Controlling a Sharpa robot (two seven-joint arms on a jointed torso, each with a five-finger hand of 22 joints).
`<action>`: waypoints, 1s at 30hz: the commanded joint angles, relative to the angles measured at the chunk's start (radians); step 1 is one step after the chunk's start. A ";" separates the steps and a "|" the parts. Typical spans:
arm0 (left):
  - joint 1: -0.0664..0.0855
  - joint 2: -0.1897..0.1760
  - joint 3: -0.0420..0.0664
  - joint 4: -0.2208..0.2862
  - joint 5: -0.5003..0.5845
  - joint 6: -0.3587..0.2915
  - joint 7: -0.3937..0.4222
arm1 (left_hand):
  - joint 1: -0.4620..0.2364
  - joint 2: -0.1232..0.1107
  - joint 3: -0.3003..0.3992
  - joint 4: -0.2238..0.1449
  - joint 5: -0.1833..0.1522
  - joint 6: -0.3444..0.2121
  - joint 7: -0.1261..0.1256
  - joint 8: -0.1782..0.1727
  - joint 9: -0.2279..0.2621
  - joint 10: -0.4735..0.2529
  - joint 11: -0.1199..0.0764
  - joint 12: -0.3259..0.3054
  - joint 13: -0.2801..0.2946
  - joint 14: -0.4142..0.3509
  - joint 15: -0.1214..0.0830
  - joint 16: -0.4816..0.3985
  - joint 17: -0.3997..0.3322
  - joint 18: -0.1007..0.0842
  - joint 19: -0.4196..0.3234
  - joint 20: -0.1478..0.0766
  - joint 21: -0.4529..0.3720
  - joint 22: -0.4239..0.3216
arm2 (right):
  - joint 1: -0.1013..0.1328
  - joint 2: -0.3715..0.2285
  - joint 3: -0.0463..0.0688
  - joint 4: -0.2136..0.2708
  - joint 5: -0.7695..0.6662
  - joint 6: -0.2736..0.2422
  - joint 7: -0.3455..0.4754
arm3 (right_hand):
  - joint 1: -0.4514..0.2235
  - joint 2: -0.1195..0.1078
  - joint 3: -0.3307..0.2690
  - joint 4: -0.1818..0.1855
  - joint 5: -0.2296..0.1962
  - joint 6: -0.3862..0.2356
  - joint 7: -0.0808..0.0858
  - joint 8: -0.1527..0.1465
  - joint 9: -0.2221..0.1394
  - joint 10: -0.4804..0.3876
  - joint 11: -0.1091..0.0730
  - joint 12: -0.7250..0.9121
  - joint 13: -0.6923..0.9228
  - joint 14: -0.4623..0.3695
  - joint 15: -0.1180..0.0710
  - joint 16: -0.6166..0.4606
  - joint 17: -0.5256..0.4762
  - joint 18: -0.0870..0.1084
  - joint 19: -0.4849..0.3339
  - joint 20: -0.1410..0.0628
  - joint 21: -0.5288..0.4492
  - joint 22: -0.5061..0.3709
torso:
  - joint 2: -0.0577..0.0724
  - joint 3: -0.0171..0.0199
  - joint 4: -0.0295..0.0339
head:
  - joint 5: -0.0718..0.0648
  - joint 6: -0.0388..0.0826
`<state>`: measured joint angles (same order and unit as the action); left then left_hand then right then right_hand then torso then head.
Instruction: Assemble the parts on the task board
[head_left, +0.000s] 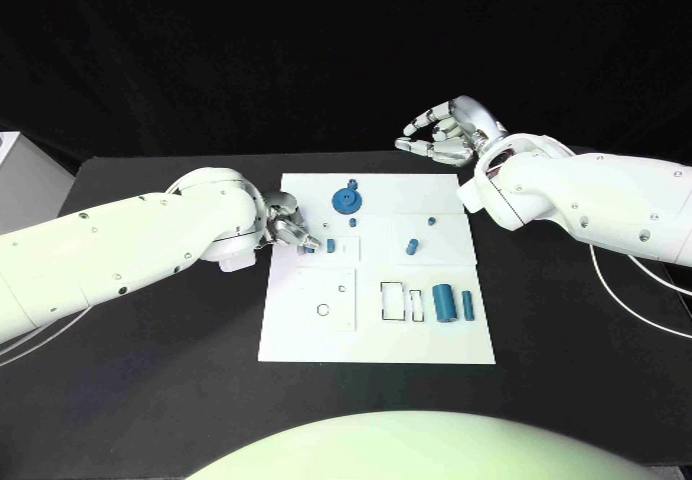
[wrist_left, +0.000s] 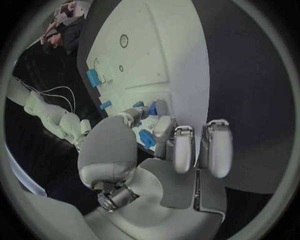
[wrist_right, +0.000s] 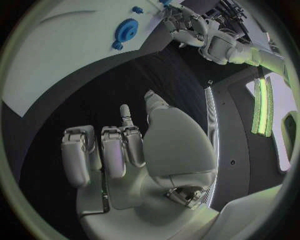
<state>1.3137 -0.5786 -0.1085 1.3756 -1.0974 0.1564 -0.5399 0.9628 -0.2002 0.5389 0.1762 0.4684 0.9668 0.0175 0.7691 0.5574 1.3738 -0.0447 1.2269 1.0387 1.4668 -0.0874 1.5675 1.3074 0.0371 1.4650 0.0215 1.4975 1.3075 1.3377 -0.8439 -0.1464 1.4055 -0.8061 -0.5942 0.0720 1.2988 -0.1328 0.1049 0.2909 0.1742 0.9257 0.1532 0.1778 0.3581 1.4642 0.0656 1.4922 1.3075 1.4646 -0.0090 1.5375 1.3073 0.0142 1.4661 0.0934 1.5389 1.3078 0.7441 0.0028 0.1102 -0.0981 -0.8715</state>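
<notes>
**Desk:** Caption, please. How far along is the job?

**Robot:** Early, by my reckoning. On the white board a blue wheel stands near the far edge, and two small blue pegs stand out on the middle of the board. Two longer blue cylinders lie loose toward the near side of the board, beside an open rectangular slot. I judge most of the fitting is left to do.

**Desk:** And your hands?

**Robot:** My left hand sits at the board's left edge, fingers drawn close around a small blue piece; the wrist camera shows blue between the fingertips, so I take it as held. My right hand hovers past the board's far right corner, off the board, fingers curled loosely, apart, carrying nothing.

**Desk:** Setting?

**Robot:** A black table under the board, dark backdrop beyond it. A white cable trails on the table to the right of the board.
</notes>
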 joint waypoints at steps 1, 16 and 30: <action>0.000 -0.009 0.004 0.010 0.004 -0.008 0.002 | -0.003 -0.005 -0.011 -0.001 -0.005 -0.003 0.004 -0.005 -0.002 -0.012 -0.001 -0.009 -0.010 0.104 -0.009 0.003 0.263 -0.008 0.043 -0.006 -0.001 0.148 | -0.001 -0.001 0.000 0.001 -0.009 0.010 0.007 | -0.004 0.005 -0.007 0.001 0.003 -0.006 0.000 0.005 -0.001 0.040 0.005 -0.005 0.204 0.085 0.004 -0.006 0.182 -0.005 0.089 0.005 -0.004 0.238 | 0.000 0.0001 0.0003 | -0.002 0.001; 0.000 -0.028 0.018 0.035 0.028 -0.048 0.014 | 0.000 -0.020 -0.087 0.063 -0.030 -0.010 0.008 -0.002 -0.014 -0.023 0.003 -0.018 -0.021 0.104 -0.006 0.003 0.263 -0.008 0.043 -0.004 -0.002 0.148 | -0.003 -0.001 0.000 0.000 -0.009 0.010 0.007 | -0.004 0.005 -0.007 0.001 0.003 -0.006 0.000 0.005 -0.001 0.040 0.005 -0.005 0.204 0.085 0.004 -0.006 0.182 -0.005 0.089 0.005 -0.004 0.238 | 0.000 0.0006 0.0001 | -0.003 0.003; 0.001 -0.075 0.067 0.071 0.113 -0.235 0.203 | 0.208 -0.002 -0.111 0.089 -0.015 -0.231 0.102 -0.036 -0.035 -0.375 0.088 -0.287 -0.375 0.000 0.065 -0.131 0.060 0.058 -0.138 0.048 -0.215 -0.126 | -0.003 -0.002 0.000 -0.001 -0.009 0.007 0.008 | -0.008 0.007 -0.009 0.001 0.004 -0.007 0.000 0.005 -0.001 0.039 0.005 -0.006 0.203 0.085 0.004 -0.006 0.181 -0.004 0.088 0.005 -0.007 0.236 | 0.000 0.0012 0.0009 | -0.005 0.009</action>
<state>1.3140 -0.6526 -0.0436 1.4400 -1.0420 0.0305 -0.4672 1.1587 -0.2036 0.4239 0.2699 0.4482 0.7509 0.1142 0.7369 0.5233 1.0169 0.0381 0.9486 0.6751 1.4644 -0.0275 1.4480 1.3074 0.0838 1.3395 0.0661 1.2958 1.1963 1.3349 -0.8459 -0.1464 1.4040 -0.8062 -0.5943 0.0721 1.2936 -0.1275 0.1020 0.2938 0.1741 0.9257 0.1532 0.1778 0.3581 1.4642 0.0657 1.4922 1.3081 1.4646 -0.0090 1.5375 1.3080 0.0143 1.4661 0.0934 1.5382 1.3074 0.7440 0.0035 0.1108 -0.1033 -0.8645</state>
